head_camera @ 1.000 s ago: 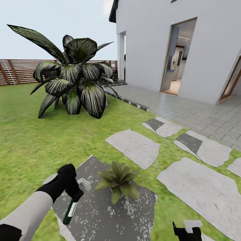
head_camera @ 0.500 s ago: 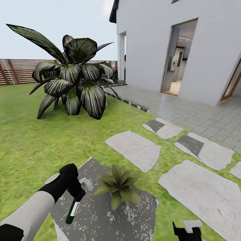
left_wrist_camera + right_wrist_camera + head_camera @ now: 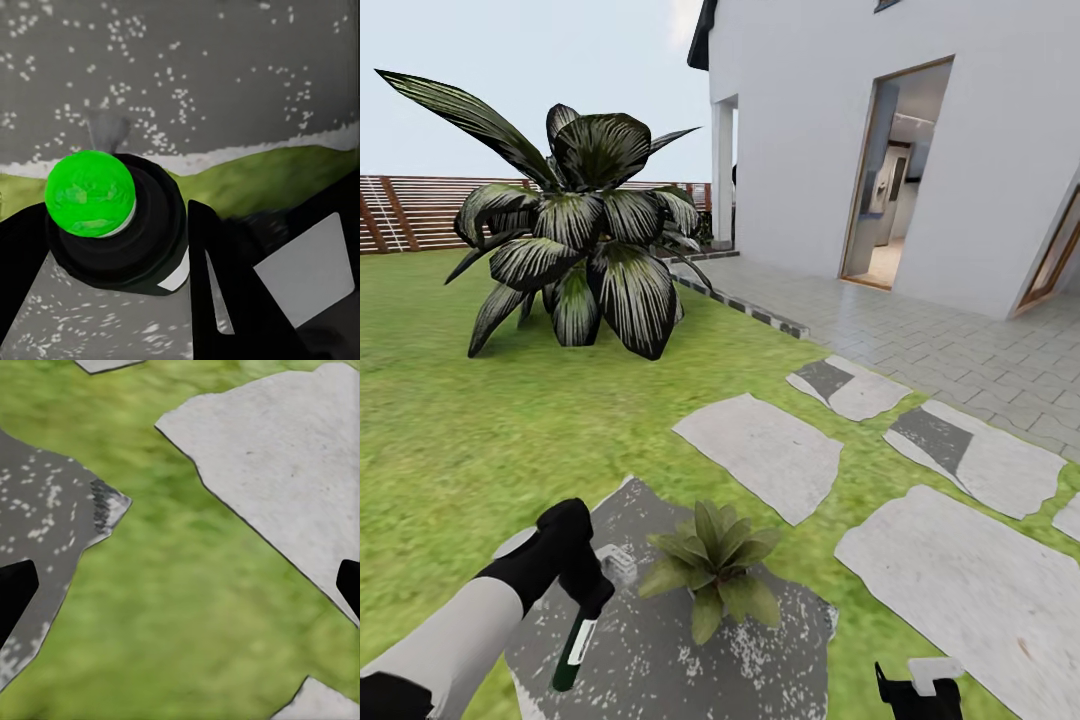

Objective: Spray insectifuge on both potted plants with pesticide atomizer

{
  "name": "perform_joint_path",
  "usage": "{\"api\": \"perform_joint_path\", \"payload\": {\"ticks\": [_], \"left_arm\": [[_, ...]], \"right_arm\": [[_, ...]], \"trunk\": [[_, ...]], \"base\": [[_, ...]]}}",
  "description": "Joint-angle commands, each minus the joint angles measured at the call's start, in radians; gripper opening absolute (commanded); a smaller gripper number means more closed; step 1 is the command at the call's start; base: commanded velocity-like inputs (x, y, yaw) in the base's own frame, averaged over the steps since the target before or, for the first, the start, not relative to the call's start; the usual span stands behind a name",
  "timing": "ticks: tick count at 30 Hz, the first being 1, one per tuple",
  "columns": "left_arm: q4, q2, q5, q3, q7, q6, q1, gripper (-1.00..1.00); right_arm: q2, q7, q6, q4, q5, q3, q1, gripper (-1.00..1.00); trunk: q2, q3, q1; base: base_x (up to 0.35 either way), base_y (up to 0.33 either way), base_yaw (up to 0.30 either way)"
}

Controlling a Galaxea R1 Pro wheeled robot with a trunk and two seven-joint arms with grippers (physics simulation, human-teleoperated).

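Your left gripper [image 3: 592, 590] is clamped on the pesticide atomizer [image 3: 572, 650], which hangs below it, slanting down over the dark speckled stone slab [image 3: 660, 670]. In the left wrist view the atomizer's bright green cap [image 3: 90, 193] sits tight between the black fingers [image 3: 217, 277].

One potted plant [image 3: 710, 565], a low green rosette, stands on the same slab just beside your left gripper, on its right and slightly ahead, not touching the bottle.

Your right gripper [image 3: 920, 685] sits low, well to the right of the plant. Its wrist view shows fingertips [image 3: 15, 592] spread wide with nothing between them, over grass [image 3: 195, 607] and a pale paving stone [image 3: 300, 457].

Far ahead of the left gripper stands a big striped-leaf shrub [image 3: 575, 235].
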Motion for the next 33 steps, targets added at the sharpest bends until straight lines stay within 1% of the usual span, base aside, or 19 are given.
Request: {"api": "perform_joint_path", "payload": {"ticks": [1,2,3,4,6,7,10,12,18,19,24,27,30,33], "left_arm": [[0.001,-0.006,-0.007,-0.005,-0.011,0.007,-0.006,-1.0],[0.003,-0.015,-0.007,-0.006,-0.011,0.007,-0.008,-1.0],[0.005,-0.034,-0.011,-0.008,-0.012,0.007,-0.01,-1.0],[0.007,-0.065,-0.014,-0.011,-0.012,0.006,-0.013,-1.0],[0.008,-0.093,-0.016,-0.012,-0.012,0.007,-0.02,-1.0],[0.009,-0.108,-0.016,-0.013,-0.012,0.008,-0.032,-1.0],[0.01,-0.12,-0.015,-0.013,-0.012,0.01,-0.049,-1.0],[0.011,-0.12,-0.015,-0.015,-0.012,0.01,-0.053,-1.0],[0.028,-0.09,-0.017,-0.016,-0.011,0.008,-0.035,-1.0],[0.044,-0.084,-0.017,-0.016,-0.011,0.008,-0.033,-1.0],[0.14,-0.076,-0.017,-0.015,-0.01,0.006,-0.031,-1.0],[0.149,-0.074,-0.019,-0.015,-0.009,0.006,-0.031,-1.0],[0.152,-0.074,-0.035,-0.013,-0.004,0.008,-0.031,-1.0],[0.152,-0.074,-0.063,-0.013,-0.001,0.008,-0.029,-1.0]], "right_arm": [[0.0,-0.005,-0.003,0.001,0.01,-0.004,-0.001,1.0],[0.0,-0.005,-0.003,0.001,0.01,-0.004,-0.001,1.0],[0.0,-0.005,-0.003,0.001,0.01,-0.004,-0.001,1.0],[0.0,-0.005,-0.003,0.0,0.01,-0.004,-0.001,1.0],[0.0,-0.005,-0.003,0.0,0.01,-0.004,-0.001,1.0],[0.0,-0.005,-0.003,0.0,0.01,-0.004,-0.001,1.0],[0.0,-0.005,-0.003,0.0,0.01,-0.004,-0.001,1.0],[0.0,-0.005,-0.003,0.0,0.01,-0.004,-0.001,1.0],[0.0,-0.005,-0.003,0.0,0.01,-0.004,-0.001,1.0],[0.0,-0.005,-0.003,0.0,0.01,-0.004,-0.001,1.0],[0.0,-0.005,-0.003,0.0,0.01,-0.004,-0.001,1.0],[0.0,-0.005,-0.003,0.0,0.01,-0.004,-0.001,1.0],[0.0,-0.005,-0.003,0.0,0.01,-0.004,-0.001,1.0],[0.0,-0.005,-0.003,0.001,0.01,-0.004,-0.001,1.0]], "trunk": [[0.0,-0.001,0.0],[0.0,-0.001,0.0],[0.0,-0.001,0.0],[0.0,-0.001,0.0],[0.0,-0.001,0.0],[0.0,-0.001,0.0],[0.0,-0.001,0.0],[0.0,-0.001,0.0],[0.0,-0.001,0.0],[0.0,-0.001,0.0],[0.0,-0.001,0.0],[0.0,-0.001,0.0],[0.0,-0.001,0.0],[0.0,-0.001,0.0]], "base": [[0.003,0.0,0.0],[0.002,0.0,0.0],[0.0,0.0,0.0],[0.0,0.0,0.0],[0.0,0.0,0.0],[0.0,0.0,0.0],[0.0,0.0,0.0],[0.0,0.0,0.0],[0.0,0.0,0.0],[0.0,0.0,0.0],[0.0,0.0,0.0],[0.0,0.0,0.0],[0.0,0.0,0.0],[0.002,0.0,0.0]]}}
